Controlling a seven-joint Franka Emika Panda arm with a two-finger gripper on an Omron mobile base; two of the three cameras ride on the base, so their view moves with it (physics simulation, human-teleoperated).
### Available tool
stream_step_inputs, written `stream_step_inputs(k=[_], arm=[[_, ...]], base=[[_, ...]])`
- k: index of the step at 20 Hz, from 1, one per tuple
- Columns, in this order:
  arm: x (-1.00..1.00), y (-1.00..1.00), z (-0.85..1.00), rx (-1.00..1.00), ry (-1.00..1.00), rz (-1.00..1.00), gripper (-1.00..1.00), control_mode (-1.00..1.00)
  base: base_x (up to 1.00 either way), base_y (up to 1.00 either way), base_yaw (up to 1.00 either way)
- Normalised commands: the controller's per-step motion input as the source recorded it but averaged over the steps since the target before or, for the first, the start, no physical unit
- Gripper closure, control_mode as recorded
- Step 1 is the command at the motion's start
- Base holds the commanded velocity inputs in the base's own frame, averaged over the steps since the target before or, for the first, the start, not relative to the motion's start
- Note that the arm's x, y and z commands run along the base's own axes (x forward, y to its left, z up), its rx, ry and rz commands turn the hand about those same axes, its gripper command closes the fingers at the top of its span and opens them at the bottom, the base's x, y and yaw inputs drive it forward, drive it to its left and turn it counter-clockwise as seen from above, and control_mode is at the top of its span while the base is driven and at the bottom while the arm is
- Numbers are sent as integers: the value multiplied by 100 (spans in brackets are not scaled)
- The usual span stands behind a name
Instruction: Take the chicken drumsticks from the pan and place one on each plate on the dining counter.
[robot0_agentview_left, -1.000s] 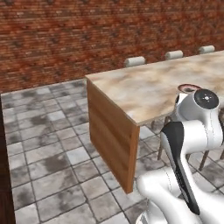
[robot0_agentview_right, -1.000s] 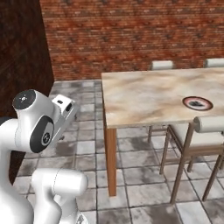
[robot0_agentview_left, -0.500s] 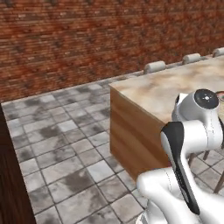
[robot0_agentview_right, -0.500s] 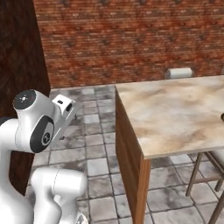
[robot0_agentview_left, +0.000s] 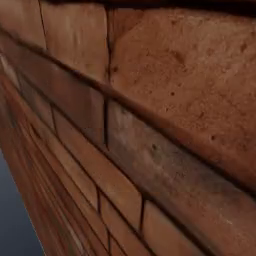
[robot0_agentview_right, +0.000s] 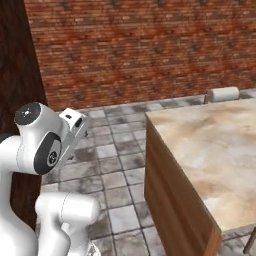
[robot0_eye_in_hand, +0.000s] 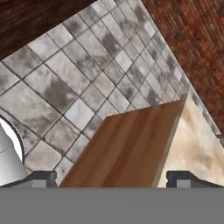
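Left base view pressed close against a brick wall (robot0_agentview_left: 150, 125), mortar lines slanting across the frame, a dark strip at the lower left. From the right base view, seen far more: white arm (robot0_agentview_right: 42, 150) folded at the left, grey tiled floor (robot0_agentview_right: 110, 165), brick wall across the back, a dark wooden panel (robot0_agentview_right: 15, 75) at the far left, and the corner of the table (robot0_agentview_right: 210, 150) at the right, beige-marbled top on a brown wooden base. Noted a pale chair back (robot0_agentview_right: 223, 93) just beyond the table's far edge. Hand view looked down on the table's wooden end panel and a sliver of marbled top, floor tiles all around. Gripper (robot0_eye_in_hand: 117, 178) found wide open, fingertips (robot0_eye_in_hand: 41, 177) at the bottom of that view well apart, nothing between them. Visible stretch of tabletop bare; whereabouts of drumsticks, pan and plates could not be told. Nothing found between gripper and table.
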Motion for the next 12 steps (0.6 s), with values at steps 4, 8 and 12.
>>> stream_step_inputs(k=[4,8,12], arm=[[0,0,0,0,0,0,-100,100],[0,0,0,0,0,0,-100,100],[0,0,0,0,0,0,-100,100]], base=[[100,96,-21],[100,89,-26],[100,86,-28]])
